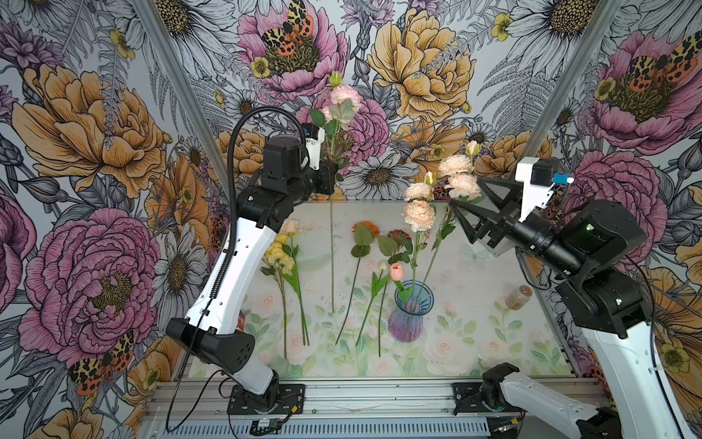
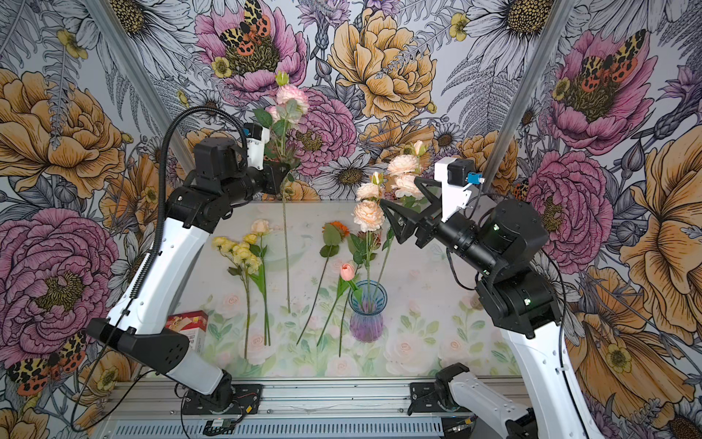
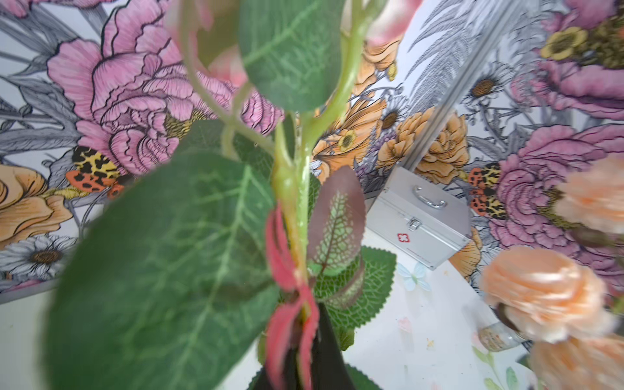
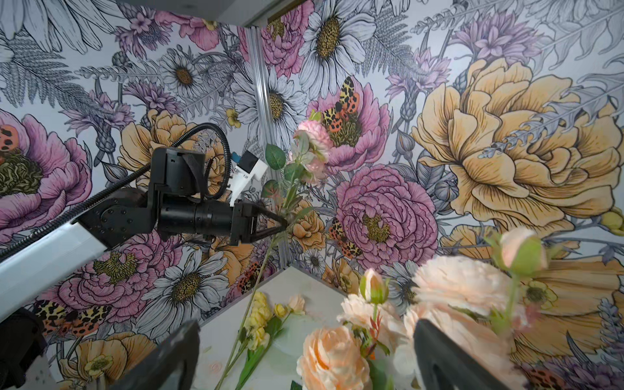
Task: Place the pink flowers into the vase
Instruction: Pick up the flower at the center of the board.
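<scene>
My left gripper is shut on the stem of a long pink flower spray and holds it upright at the back. Its stem end hangs down to the table. In the left wrist view the stem and leaves fill the frame above the shut gripper. The blue-purple vase holds two peach-pink sprays and a short salmon-pink tulip. My right gripper is open beside those upper blooms, holding nothing.
Yellow flower clusters, an orange daisy and a dark red one lie on the table left of the vase. A small jar sits at the right edge, a red-white box behind the left arm, a metal case at the back.
</scene>
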Robot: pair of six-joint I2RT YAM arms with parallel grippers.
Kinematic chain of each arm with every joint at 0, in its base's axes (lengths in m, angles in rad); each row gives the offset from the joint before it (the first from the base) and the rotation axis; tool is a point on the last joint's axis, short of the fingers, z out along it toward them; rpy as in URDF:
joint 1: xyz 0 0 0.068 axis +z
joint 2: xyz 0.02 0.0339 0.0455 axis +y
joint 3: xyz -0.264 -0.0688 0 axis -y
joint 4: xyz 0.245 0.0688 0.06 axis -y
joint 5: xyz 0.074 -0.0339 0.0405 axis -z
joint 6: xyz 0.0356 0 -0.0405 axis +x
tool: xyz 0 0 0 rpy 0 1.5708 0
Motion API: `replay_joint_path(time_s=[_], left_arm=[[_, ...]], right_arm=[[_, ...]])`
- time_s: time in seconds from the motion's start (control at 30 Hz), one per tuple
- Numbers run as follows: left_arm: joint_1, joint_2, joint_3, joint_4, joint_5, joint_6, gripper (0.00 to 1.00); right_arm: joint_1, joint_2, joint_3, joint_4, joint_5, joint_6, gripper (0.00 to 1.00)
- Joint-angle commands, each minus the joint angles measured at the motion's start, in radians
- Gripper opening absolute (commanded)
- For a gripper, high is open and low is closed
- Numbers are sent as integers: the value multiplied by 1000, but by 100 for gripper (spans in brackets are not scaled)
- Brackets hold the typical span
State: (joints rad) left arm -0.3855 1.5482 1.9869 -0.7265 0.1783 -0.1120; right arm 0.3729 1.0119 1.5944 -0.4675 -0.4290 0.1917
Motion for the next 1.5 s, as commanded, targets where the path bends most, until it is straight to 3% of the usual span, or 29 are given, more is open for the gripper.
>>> replay_joint_path(time_s=[0.0, 0.3, 0.77, 1.47], left_arm=[[-30, -79, -29, 107, 79, 33, 3], [-52, -182, -46, 112, 263, 43, 5], [-93, -258, -137, 158, 403, 21, 8], [-110, -254, -144, 160, 436, 92, 8]], right_arm=[[32, 51, 62, 108, -60, -9, 99], [140, 304, 274, 172, -155, -31, 99], [209, 635, 593, 194, -328, -18, 88], [254, 741, 680, 193, -441, 14, 65]])
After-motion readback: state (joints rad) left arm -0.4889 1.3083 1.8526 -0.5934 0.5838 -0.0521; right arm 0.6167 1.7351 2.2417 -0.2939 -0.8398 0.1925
